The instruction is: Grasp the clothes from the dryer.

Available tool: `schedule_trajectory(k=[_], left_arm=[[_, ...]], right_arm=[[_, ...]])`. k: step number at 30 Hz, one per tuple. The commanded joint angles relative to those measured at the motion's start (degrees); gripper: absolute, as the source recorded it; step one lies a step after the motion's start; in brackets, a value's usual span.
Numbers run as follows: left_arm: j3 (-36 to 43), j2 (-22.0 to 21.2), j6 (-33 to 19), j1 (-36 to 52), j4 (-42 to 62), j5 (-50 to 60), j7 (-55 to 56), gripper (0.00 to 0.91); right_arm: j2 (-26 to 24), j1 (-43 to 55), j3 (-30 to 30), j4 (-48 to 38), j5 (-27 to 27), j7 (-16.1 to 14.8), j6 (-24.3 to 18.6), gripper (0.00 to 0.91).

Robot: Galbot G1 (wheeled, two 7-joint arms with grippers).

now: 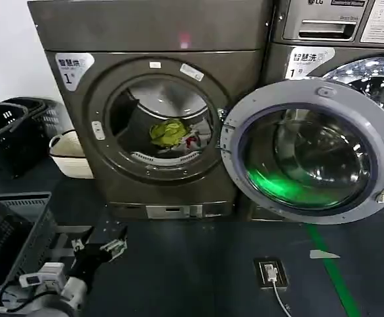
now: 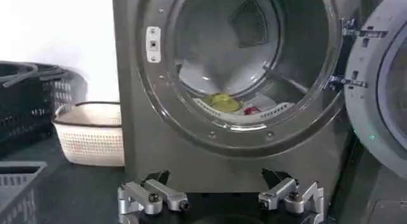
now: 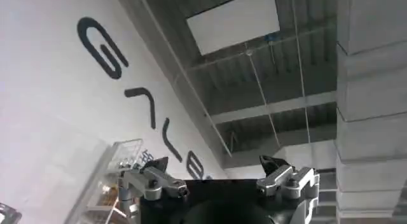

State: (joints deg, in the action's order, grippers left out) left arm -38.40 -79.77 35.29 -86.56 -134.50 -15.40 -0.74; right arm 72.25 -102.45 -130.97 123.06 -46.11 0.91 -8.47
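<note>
Dark grey-bronze front-loading dryer (image 1: 158,112) has its round door (image 1: 314,148) swung wide, so the yellow-green, white and grey clothes (image 1: 175,134) inside are reachable. Left gripper (image 2: 221,200) faces the porthole low down, fingers (image 2: 152,196) wide apart, empty. Right gripper (image 3: 219,181) points at the ceiling, fingers apart, empty too.

Head looks down at dryer (image 1: 158,119); left wrist, low, shares it (right faces ceiling (image 3: 254,72)).

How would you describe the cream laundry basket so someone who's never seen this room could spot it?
Start at the dryer, the big bronze-grey machine with its door swung open. On the floor by its side away from that door sits the cream basket. Its neighbours there are black baskets; it alone is pale.
</note>
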Motion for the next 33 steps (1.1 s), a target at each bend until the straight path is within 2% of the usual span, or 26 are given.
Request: schedule_trajectory(k=[1, 5, 23, 33], left_arm=[[0.03, 0.05, -0.08, 0.02, -0.07, 0.01, -0.17, 0.907], [0.40, 0.13, -0.98, 0.32, 0.22, 0.11, -0.62, 0.907], [1.80, 0.85, -6.78, 1.79, 1.62, 1.45, -1.76, 0.907], [1.55, 0.85, -6.70, 1.96, 1.94, 1.11, 0.29, 0.907]], right_arm=[[0.05, -0.05, 0.06, 0.07, -0.46, 0.00, -0.42, 0.907], [-0.19, 0.07, 0.10, -0.28, -0.43, 0.04, -2.00, 0.907], [0.20, -0.60, -0.98, -0.58, -0.56, -0.45, -2.77, 0.907], [0.18, -0.57, -0.67, -0.17, -0.54, -0.70, -2.66, 0.907]])
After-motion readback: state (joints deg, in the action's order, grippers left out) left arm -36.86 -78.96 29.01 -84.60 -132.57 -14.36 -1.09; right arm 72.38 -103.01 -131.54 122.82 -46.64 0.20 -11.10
